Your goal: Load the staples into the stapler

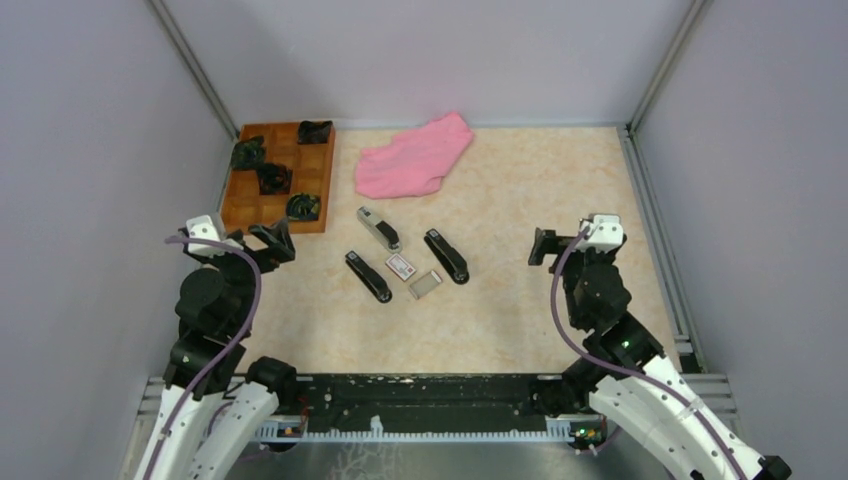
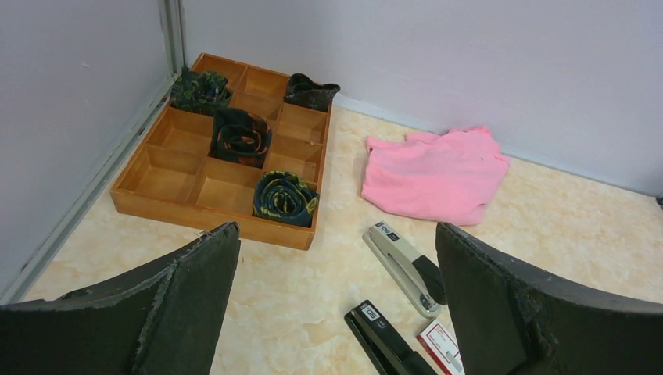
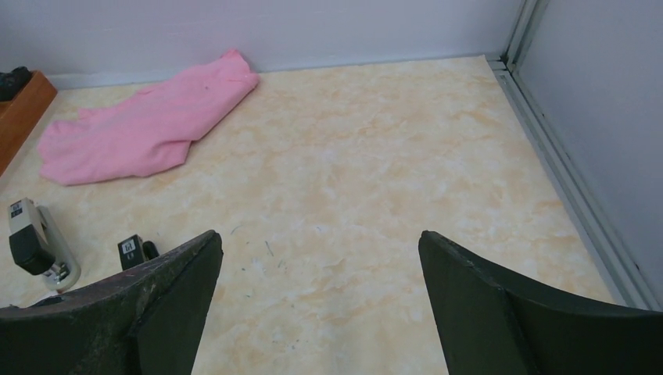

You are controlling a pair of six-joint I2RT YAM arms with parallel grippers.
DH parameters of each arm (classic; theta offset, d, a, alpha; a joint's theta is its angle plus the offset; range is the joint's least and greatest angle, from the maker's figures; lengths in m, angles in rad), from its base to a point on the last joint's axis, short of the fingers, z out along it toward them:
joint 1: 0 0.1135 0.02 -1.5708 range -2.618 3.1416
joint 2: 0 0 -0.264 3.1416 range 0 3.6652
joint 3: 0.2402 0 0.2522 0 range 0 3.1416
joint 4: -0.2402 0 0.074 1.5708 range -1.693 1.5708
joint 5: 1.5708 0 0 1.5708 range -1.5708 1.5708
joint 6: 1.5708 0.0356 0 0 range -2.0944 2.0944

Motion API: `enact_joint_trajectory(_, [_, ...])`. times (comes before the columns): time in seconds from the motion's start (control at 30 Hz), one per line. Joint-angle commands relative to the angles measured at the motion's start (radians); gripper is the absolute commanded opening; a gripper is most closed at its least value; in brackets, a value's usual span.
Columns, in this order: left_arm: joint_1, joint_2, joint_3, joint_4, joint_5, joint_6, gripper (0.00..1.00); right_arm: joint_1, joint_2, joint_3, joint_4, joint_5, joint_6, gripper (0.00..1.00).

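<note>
Three staplers lie near the middle of the beige marbled surface (image 1: 560,180). A grey-and-black stapler (image 1: 379,228) is farthest back, with a left black stapler (image 1: 368,276) and a right black stapler (image 1: 447,256) nearer the arms. Between the two black ones sits a small white-and-red box (image 1: 401,267). Just beside it, toward the near edge, are the staples (image 1: 426,284), a small flat silvery-grey rectangular block lying loose on the surface, apart from all three staplers and from both arms.

At the back left corner stands a wooden compartment tray (image 1: 313,165) holding four dark rolled fabric bundles (image 1: 273,178), each in its own compartment. A crumpled pink cloth (image 1: 415,155) lies just to the right of the tray, near the back wall.

The left end effector (image 1: 272,240) hangs near the tray's near right corner. Its fingers are spread wide with nothing between them, and its wrist view looks over the tray, the cloth and the grey-and-black stapler. The right end effector (image 1: 543,247) is well to the right of the staplers, its fingers likewise spread wide and holding nothing.
</note>
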Motion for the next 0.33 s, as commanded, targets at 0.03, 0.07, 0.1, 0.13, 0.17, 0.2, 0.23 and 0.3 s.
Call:
enact_joint_trajectory(0.03, [0.009,0.0,-0.002,0.036,-0.019,0.018,1.0,-0.007,-0.005,0.007,0.065,0.034,-0.02,0.96])
enact_joint_trajectory(0.07, [0.009,0.0,-0.002,0.034,-0.019,0.019,1.0,-0.006,-0.004,0.007,0.063,0.032,-0.021,0.96])
enact_joint_trajectory(0.1, [0.009,0.0,0.0,0.033,-0.017,0.02,1.0,-0.006,-0.003,0.005,0.064,0.032,-0.02,0.96])
enact_joint_trajectory(0.13, [0.009,0.001,0.0,0.032,-0.017,0.02,1.0,-0.006,-0.003,0.004,0.064,0.031,-0.02,0.96])
enact_joint_trajectory(0.17, [0.01,0.001,-0.001,0.032,-0.016,0.02,1.0,-0.006,-0.002,0.003,0.064,0.031,-0.02,0.96])
enact_joint_trajectory(0.2, [0.01,0.001,-0.001,0.032,-0.015,0.021,1.0,-0.006,0.0,0.004,0.065,0.032,-0.02,0.96])
enact_joint_trajectory(0.23, [0.01,0.004,-0.002,0.032,-0.01,0.022,1.0,-0.006,-0.002,0.003,0.066,0.03,-0.02,0.96])
enact_joint_trajectory(0.3, [0.011,0.008,-0.001,0.029,-0.004,0.02,1.0,-0.006,-0.003,0.001,0.071,0.027,-0.02,0.96])
